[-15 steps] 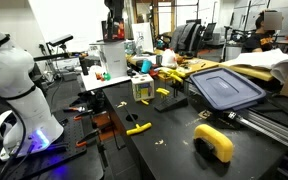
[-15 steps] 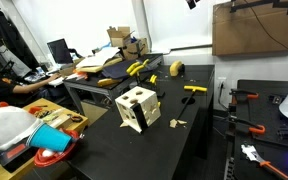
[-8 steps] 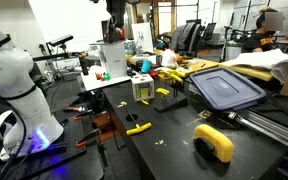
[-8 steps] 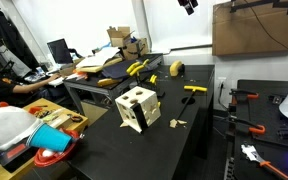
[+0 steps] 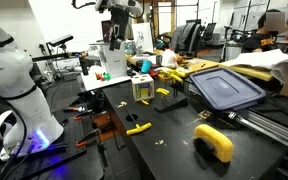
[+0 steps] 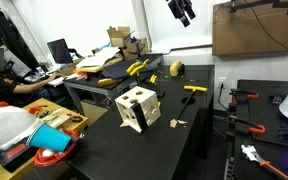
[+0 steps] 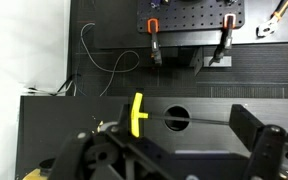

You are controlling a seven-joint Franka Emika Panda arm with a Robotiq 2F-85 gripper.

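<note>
Hand (image 6: 182,12) is hanging high over the bench (image 7: 64,118), released and empty: fingers (image 7: 269,150) are standing wide apart in the wrist view with nothing between them. Nearest thing is the yellow-handled tool (image 7: 137,113), which is lying flat on the bench well below the hand, not touching it. In the wrist view it is sitting ahead of the fingertips and toward frame left of the gap's middle. Its yellow handle's long axis is running up-down in that view, so crosswise to the line joining the two fingers, with one end pointing back at the hand and the other at the bench edge. A thin dark line is running off its middle toward frame right, past a round dark spot (image 7: 176,118); possibly a shaft, cannot tell. Beyond the bench edge, two red-handled clamps (image 7: 152,45) are lying by a perforated board (image 7: 189,15), and a white cable (image 7: 104,65) is looping beside them. In an exterior view a holed wooden box (image 6: 137,108) is standing further along the bench, well apart from the tool.
</note>
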